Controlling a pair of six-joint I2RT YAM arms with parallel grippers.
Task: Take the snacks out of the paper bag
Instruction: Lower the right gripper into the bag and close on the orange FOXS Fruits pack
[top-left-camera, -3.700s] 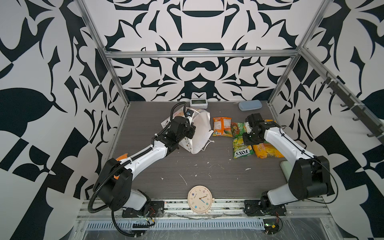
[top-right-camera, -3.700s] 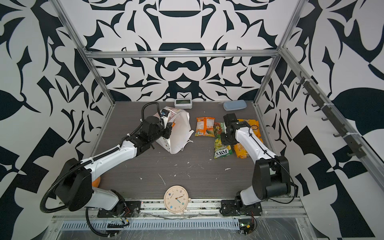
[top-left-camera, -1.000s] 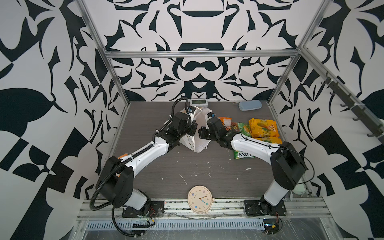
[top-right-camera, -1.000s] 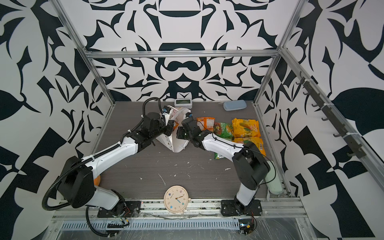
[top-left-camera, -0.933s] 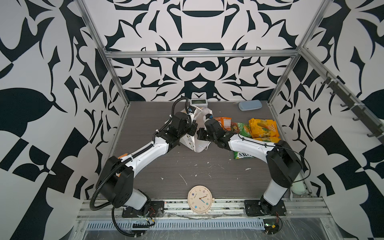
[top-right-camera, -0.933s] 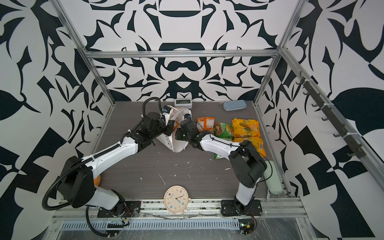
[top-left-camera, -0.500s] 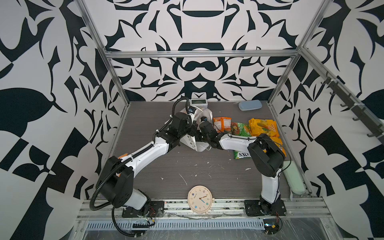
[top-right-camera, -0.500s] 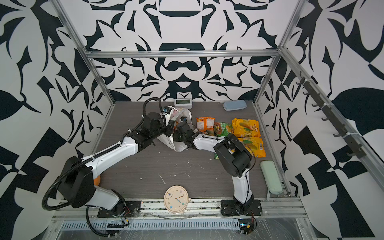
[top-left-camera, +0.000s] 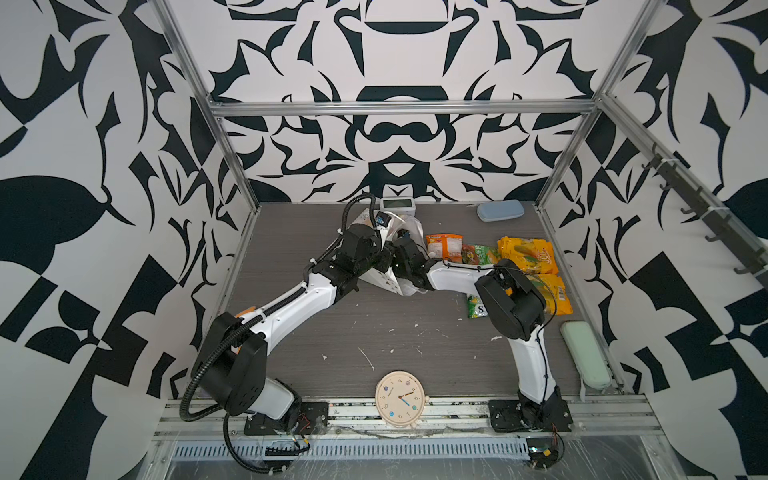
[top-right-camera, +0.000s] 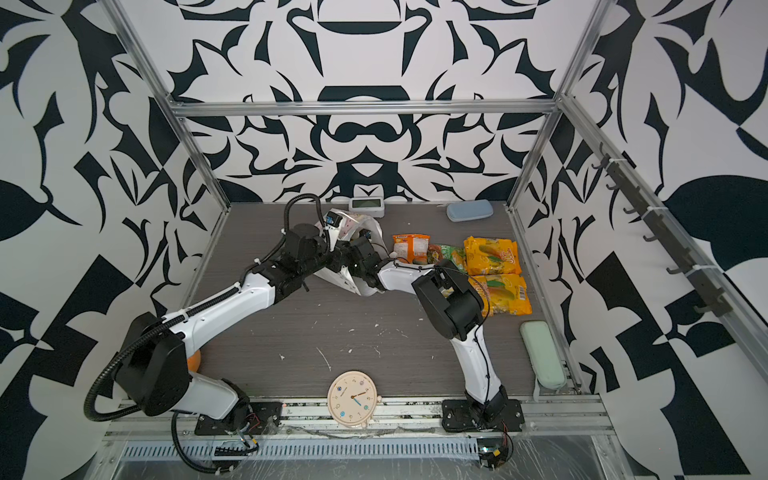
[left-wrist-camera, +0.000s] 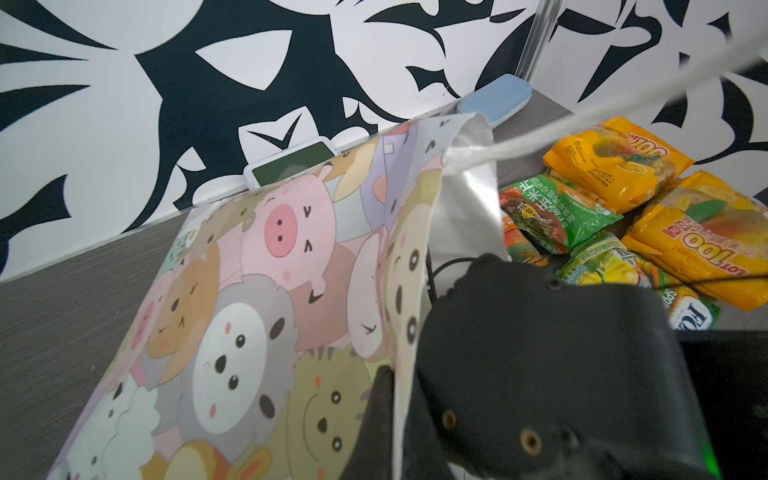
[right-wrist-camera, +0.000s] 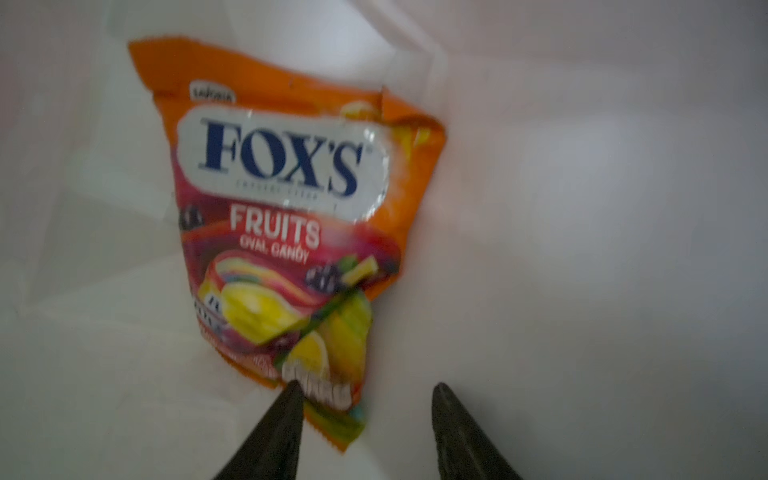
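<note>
Out of sight
Right hand lost inside paper bag in both top views; FOX'S packet blurred; green packet half under right arm.

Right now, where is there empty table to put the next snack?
Best spot: the bare table between the paper bag and the clock. Left of the bag is bare too. Crowded: the right side, where snack packets lie.

White paper bag, pastel cartoon animal faces, tilted mid-table, orange FOX'S packet inside, five other packets clustered on table just right.
</note>
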